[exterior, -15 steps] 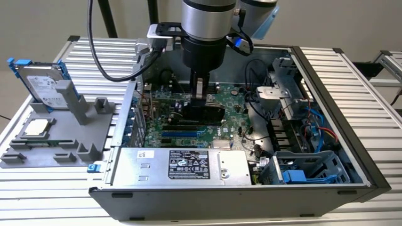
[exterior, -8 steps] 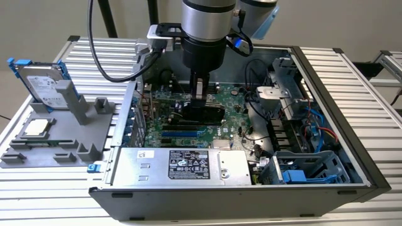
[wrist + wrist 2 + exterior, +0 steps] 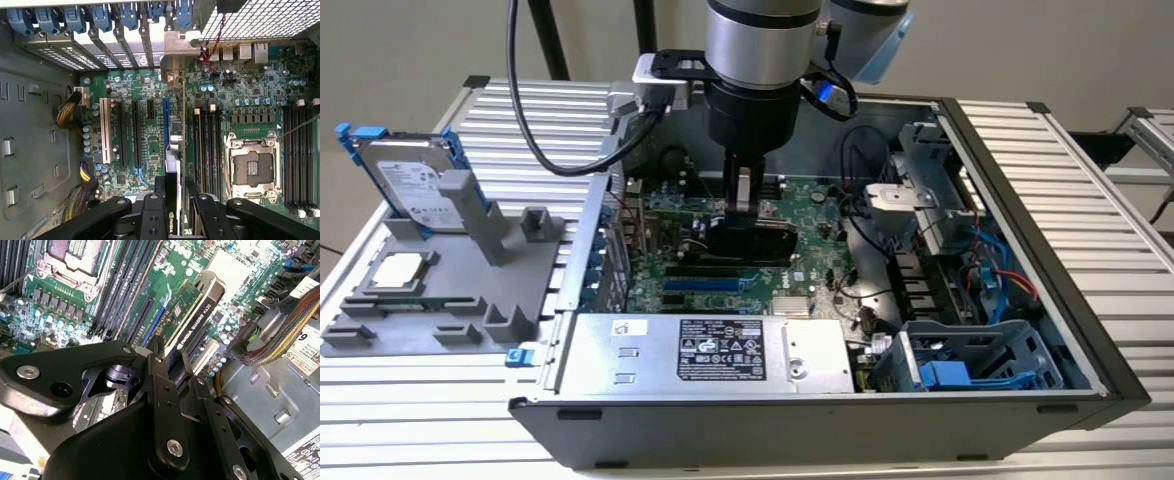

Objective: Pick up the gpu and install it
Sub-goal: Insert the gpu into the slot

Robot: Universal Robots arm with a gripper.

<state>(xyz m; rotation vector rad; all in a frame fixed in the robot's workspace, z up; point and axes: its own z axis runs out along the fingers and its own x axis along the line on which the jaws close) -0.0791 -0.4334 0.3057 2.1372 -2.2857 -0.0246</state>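
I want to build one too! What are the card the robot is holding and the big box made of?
The gpu looks like a green fibreglass-type circuit board under a glossy black cover, probably plastic. The hand looks like matte black metal with shiny screws. The computer case seems to be thin grey sheet metal, with folded edges.

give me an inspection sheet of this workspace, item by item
surface: ribbed metal table carrying an open computer case and a grey fixture tray.
job's things: gpu held edge-on above the motherboard, close to the blue slot; seating cannot be told.
clutter: silver hard drive with blue rails standing in the tray; square silver chip lying flat there.
grippers: pincer inside the case, shut on the gpu.
cables: braided bundle by the case wall; black arm cable hanging at the exterior view's left.
surroundings: plain wall behind; black posts behind the table; another metal rail frame and a dark object at the exterior view's right edge.
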